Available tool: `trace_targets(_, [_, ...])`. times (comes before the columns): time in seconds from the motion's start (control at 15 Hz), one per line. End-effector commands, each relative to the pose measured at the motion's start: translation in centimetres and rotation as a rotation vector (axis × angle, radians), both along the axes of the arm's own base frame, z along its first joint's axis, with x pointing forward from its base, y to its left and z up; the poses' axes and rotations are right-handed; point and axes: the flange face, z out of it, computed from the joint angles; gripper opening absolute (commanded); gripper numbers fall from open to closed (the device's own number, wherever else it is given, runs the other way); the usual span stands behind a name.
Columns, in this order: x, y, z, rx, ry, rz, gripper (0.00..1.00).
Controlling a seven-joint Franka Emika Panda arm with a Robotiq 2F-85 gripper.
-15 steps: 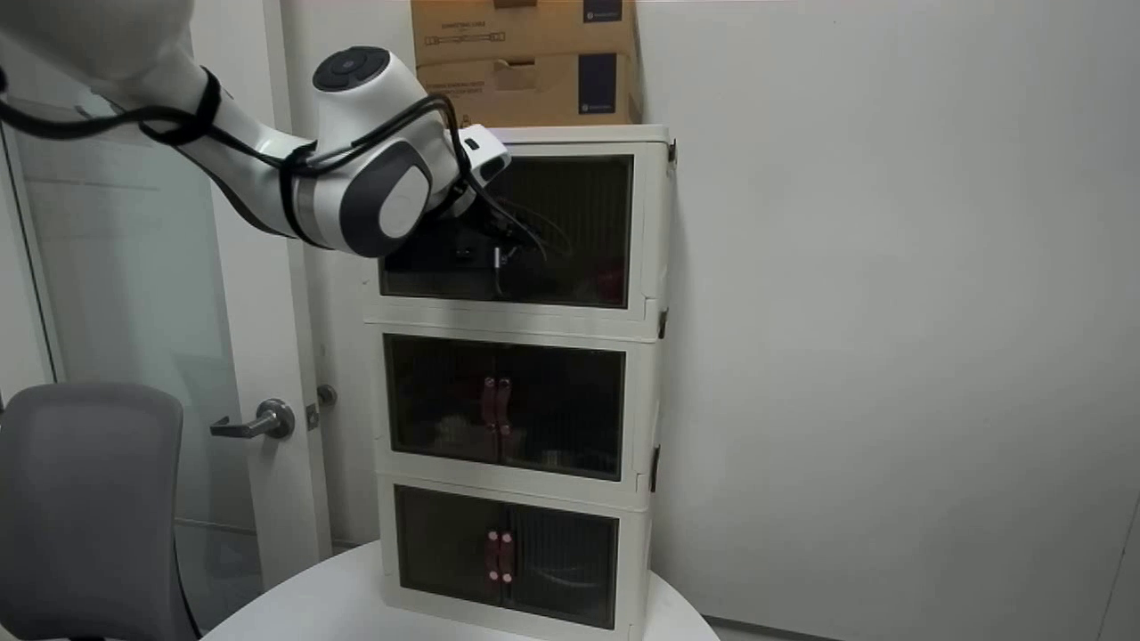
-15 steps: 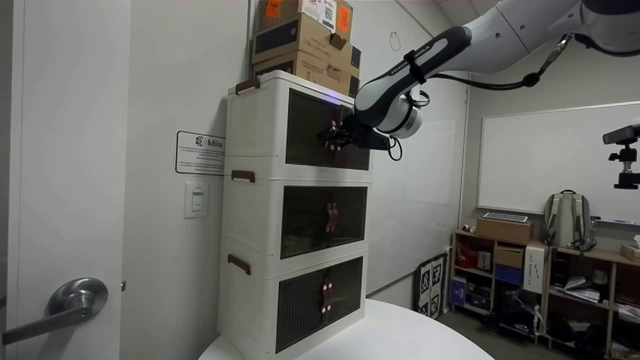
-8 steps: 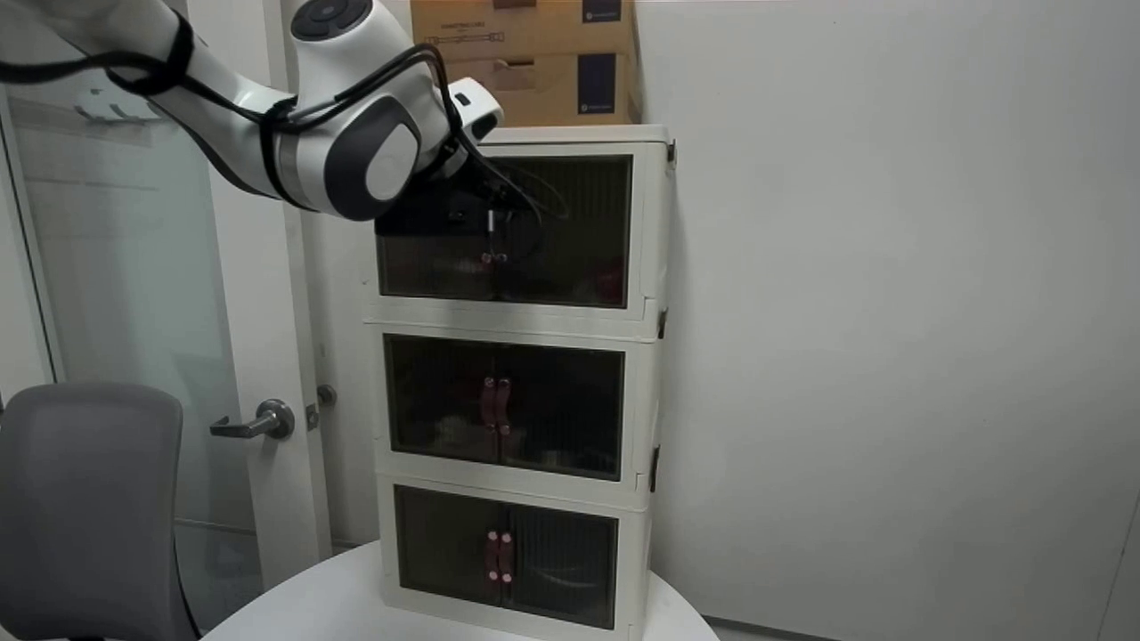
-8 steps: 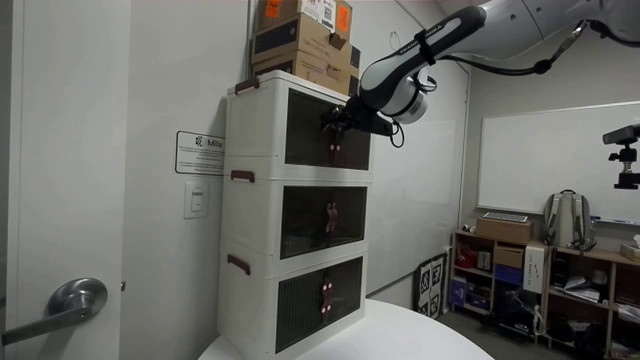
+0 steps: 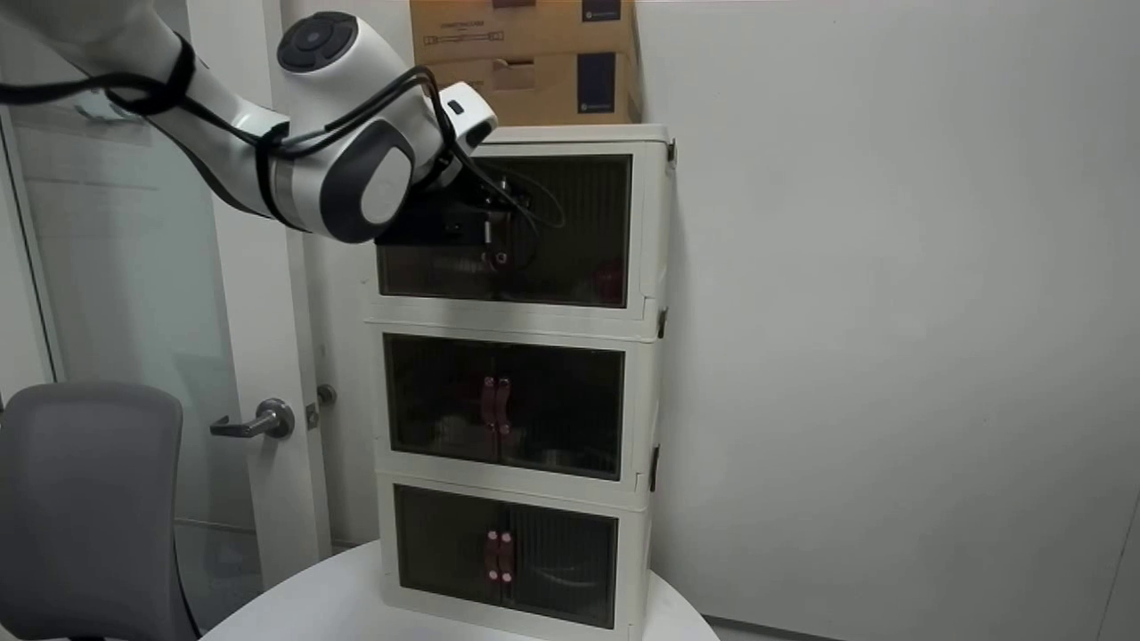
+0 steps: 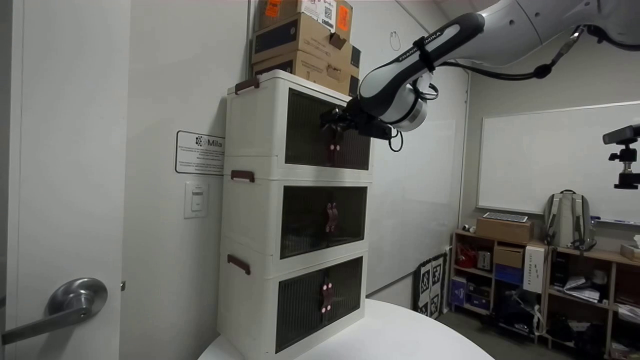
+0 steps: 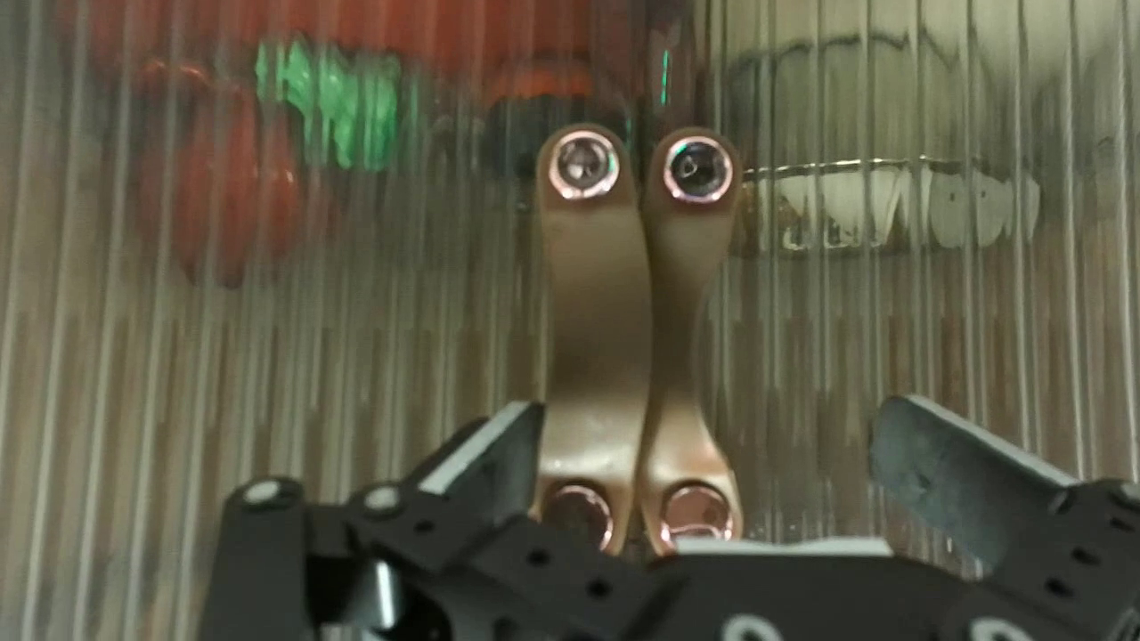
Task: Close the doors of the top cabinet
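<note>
Facing closed doors (image 5: 579, 258) with fingers (image 7: 948, 472) spread

We see the gripper (image 7: 710, 405) higher on the doors than a second ago; in an exterior view the handles' lower ends, hidden then, now show beneath it. Against half a second ago, the arm (image 5: 236, 169) sits slightly lower. The doors lie flush in the top cabinet (image 6: 252, 120), uppermost in the stack, as they did in both earlier moments.

We find the two fingers set wide apart, gripping nothing. In the wrist view two handles (image 7: 597, 338) stand between them, nearer one finger; whether they touch, we cannot tell.

Counting on, we get four round studs (image 7: 583, 165) on those handles, two doors on top, two lower tiers (image 5: 634, 409) with two doors apiece, at least three cardboard boxes (image 6: 317, 40) above, one white table (image 6: 400, 330) below and one grey chair (image 5: 89, 507).
</note>
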Motion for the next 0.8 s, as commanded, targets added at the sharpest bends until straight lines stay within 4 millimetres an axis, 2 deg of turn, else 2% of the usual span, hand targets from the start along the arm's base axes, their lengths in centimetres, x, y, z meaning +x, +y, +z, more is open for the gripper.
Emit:
trace_targets(0.0, [1.8, 2.8, 2.8, 0.016, -0.115, 0.02, 1.0])
trace_targets(0.4, [4.0, 3.6, 2.4, 0.0, -0.114, -0.011, 1.0])
trace_targets(0.73, [2.8, 3.8, 3.5, 0.006, 0.005, 0.014, 1.0])
